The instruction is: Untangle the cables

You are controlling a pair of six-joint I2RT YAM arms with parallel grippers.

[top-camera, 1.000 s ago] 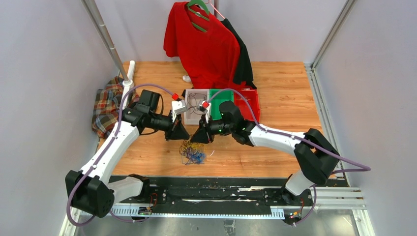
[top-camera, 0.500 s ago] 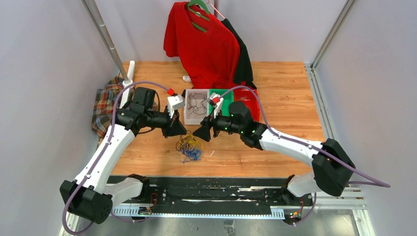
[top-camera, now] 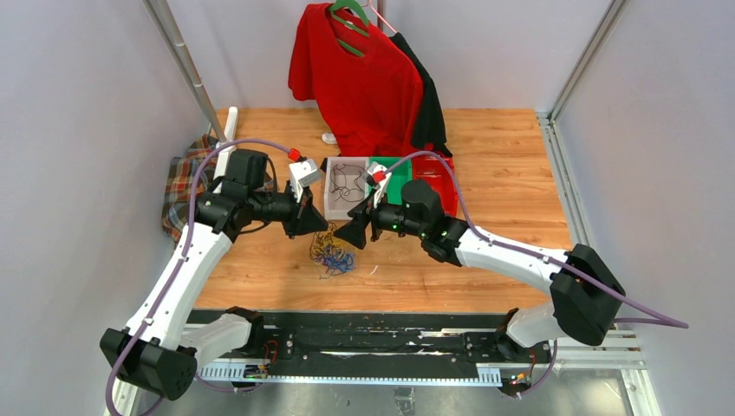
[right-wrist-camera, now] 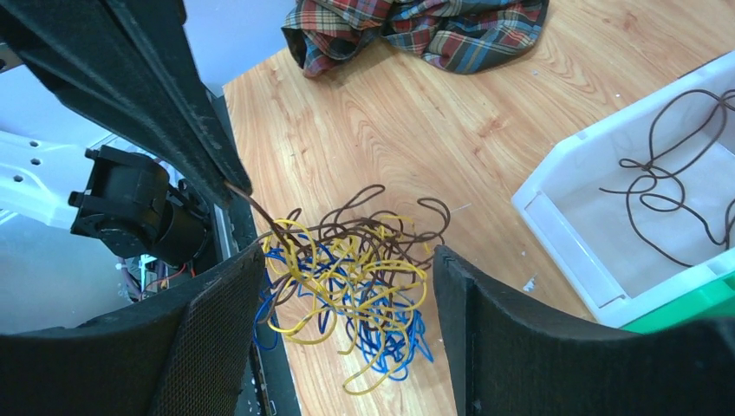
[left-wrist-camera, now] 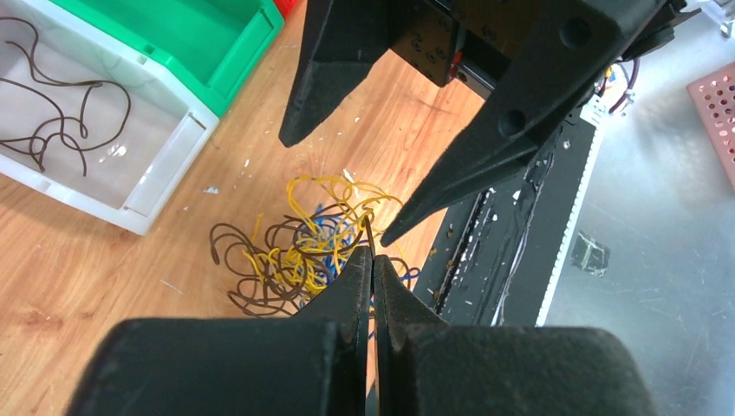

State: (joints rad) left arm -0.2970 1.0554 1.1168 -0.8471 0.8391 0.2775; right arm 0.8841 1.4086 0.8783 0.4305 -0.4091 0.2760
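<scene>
The cables (top-camera: 332, 251) are a tangled heap of dark brown, yellow and blue wire hanging above the wooden table (top-camera: 503, 156), between the two grippers. My left gripper (top-camera: 317, 230) is shut on the end of one dark brown cable, which runs from its fingertips down into the heap (left-wrist-camera: 303, 251). In the right wrist view that strand is taut from the left gripper (right-wrist-camera: 232, 185) to the heap (right-wrist-camera: 364, 277). My right gripper (top-camera: 354, 234) is open, and it stands above the heap (right-wrist-camera: 347, 253) with nothing pinched. It faces the left gripper (left-wrist-camera: 371, 251) closely.
Just behind the grippers stands a white bin (top-camera: 333, 206) with a loose dark cable inside, then a green bin (top-camera: 397, 169) and a red bin (top-camera: 440, 184). A plaid cloth (top-camera: 186, 186) lies at the left. A red shirt (top-camera: 364, 78) hangs at the back.
The right gripper has opened and let go of the tangle. The left gripper rose a little with its strand. The heap rose a little with it.
</scene>
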